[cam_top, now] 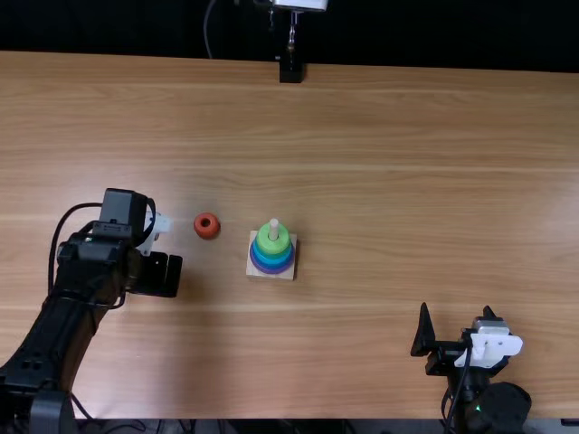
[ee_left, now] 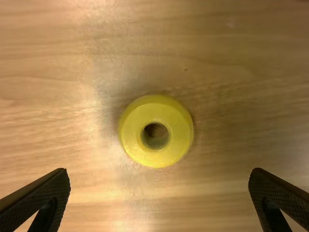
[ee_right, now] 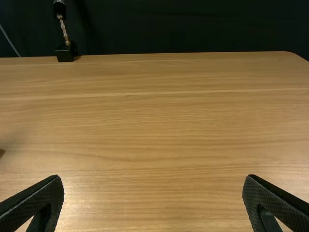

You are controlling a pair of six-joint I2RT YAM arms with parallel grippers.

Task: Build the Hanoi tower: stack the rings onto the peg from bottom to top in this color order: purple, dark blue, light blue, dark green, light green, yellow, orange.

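Left gripper (cam_top: 163, 276): I read its two fingers as spread wide, above the table (cam_top: 389, 172). In the left wrist view, the yellow ring (ee_left: 176, 140) lies flat on the wood, its hole facing up, farther off than the fingertips and between their lines, apart from both. Right gripper (cam_top: 457, 309): fingers also wide apart, near the table's near edge, well apart from the rings. In the top view I locate the square base (cam_top: 257, 274) right of the left gripper; its peg (cam_top: 274, 226) carries stacked rings, purple (cam_top: 275, 271) lowest, blue above, green (cam_top: 269, 244) uppermost. The peg tip protrudes. The orange ring (cam_top: 198, 229) lies between base and left arm.
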